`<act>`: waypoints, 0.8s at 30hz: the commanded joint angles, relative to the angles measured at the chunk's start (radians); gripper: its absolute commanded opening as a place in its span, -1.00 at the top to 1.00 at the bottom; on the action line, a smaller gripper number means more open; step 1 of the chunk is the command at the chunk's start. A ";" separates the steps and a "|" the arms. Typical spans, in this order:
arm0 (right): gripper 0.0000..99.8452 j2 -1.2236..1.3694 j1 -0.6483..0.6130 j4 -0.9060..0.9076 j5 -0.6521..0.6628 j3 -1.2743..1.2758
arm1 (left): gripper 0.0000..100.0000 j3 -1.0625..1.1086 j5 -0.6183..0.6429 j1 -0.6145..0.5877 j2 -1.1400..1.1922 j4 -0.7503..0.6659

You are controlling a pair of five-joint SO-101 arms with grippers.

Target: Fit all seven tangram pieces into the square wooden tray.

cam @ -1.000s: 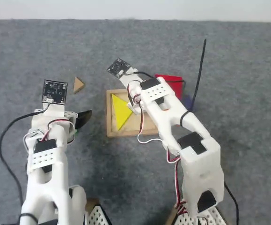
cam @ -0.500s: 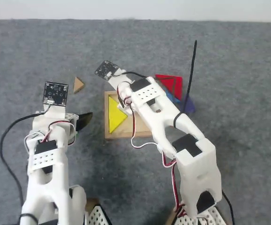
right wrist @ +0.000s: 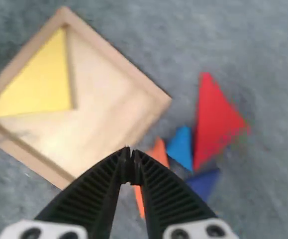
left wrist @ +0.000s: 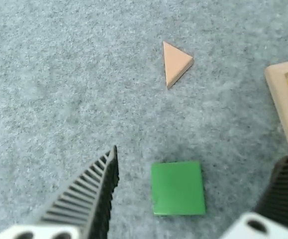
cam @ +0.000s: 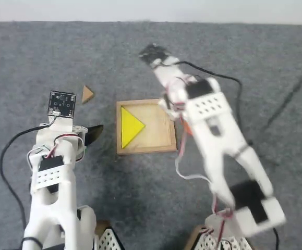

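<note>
The table is covered with a grey mat (cam: 255, 67). The wooden tray (cam: 156, 127) lies flat on it, between the two arms. One piece is in the tray: a yellow triangle (cam: 130, 126), pushed up against the side of the tray nearest the left arm. The rest of the tray floor is bare wood. The left gripper (left wrist: 198, 155) hangs low over the mat with its two black fingers spread wide apart, and it holds nothing. A green square (left wrist: 178, 188) lies flat on the mat between those fingers and touches neither of them. A small tan triangle (left wrist: 175, 63) lies farther off on the mat, well apart from the green square and the tray. The right gripper (right wrist: 130, 152) is high above one edge of the tray. Its fingers are pressed tight together with nothing between them. Below it, four pieces sit close together on the mat beside a corner of the tray. They are a red triangle (right wrist: 213, 119), a light blue triangle (right wrist: 181, 147), an orange piece (right wrist: 156, 153) partly hidden by the fingers, and a dark blue piece (right wrist: 203, 181).
</note>
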 commanded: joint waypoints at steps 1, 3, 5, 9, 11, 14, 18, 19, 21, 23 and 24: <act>0.94 -0.147 0.067 -0.147 -0.012 0.141 | 0.11 -0.013 0.009 0.005 -0.031 -0.032; 0.80 -0.117 0.082 -0.209 -0.012 0.161 | 0.11 -0.013 0.009 0.006 -0.031 -0.032; 0.69 -0.045 0.094 -0.249 -0.014 0.140 | 0.11 -0.013 0.009 0.006 -0.031 -0.032; 0.68 0.163 0.102 -0.285 -0.095 -0.031 | 0.11 -0.013 0.009 0.008 -0.028 -0.032; 0.68 0.275 0.102 -0.274 -0.157 -0.149 | 0.11 -0.013 0.009 0.008 -0.026 -0.032; 0.67 0.447 0.113 -0.274 -0.262 -0.342 | 0.11 -0.013 0.009 0.008 -0.025 -0.032; 0.52 0.638 0.130 -0.208 -0.293 -0.580 | 0.11 -0.012 0.009 0.008 -0.023 -0.031; 0.49 0.674 0.134 -0.174 -0.292 -0.646 | 0.11 -0.005 0.009 0.008 -0.023 -0.031; 0.50 0.748 0.139 -0.110 -0.270 -0.775 | 0.11 0.005 0.009 0.009 -0.029 -0.034; 0.57 0.823 0.134 -0.061 -0.221 -0.885 | 0.11 0.007 0.009 0.009 -0.028 -0.034; 0.62 0.863 0.130 -0.050 -0.206 -0.931 | 0.11 0.007 0.009 0.009 -0.028 -0.034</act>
